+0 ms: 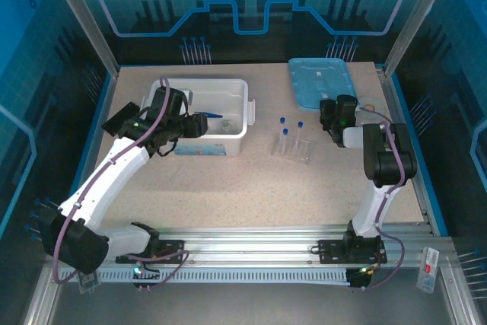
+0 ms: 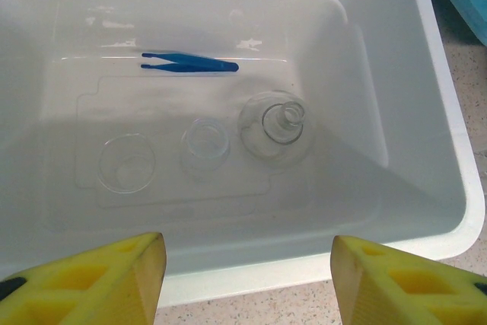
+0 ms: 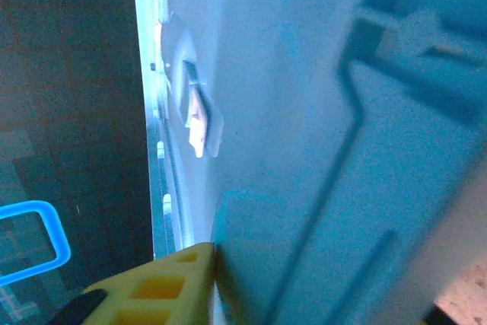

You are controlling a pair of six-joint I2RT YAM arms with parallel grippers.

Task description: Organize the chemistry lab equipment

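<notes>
Inside the white bin (image 2: 449,188) lie blue tweezers (image 2: 190,62), a clear flask (image 2: 275,123) and two small clear beakers (image 2: 204,142) (image 2: 127,161). My left gripper (image 2: 249,272) hangs open above the bin's near wall (image 1: 199,123), holding nothing. A clear tube rack (image 1: 293,148) with three blue-capped tubes (image 1: 285,133) stands on the table between the bin and my right arm. My right gripper (image 1: 332,121) sits at the near edge of the flat blue lid (image 1: 321,81). Its yellow finger (image 3: 163,287) presses against the lid (image 3: 319,150), and the other finger is hidden behind it.
The white bin (image 1: 242,116) stands at the back left and the blue lid at the back right of the speckled table (image 1: 251,188). Metal frame posts and blue walls close in the sides. The aluminium rail (image 1: 251,237) with the arm bases runs along the front.
</notes>
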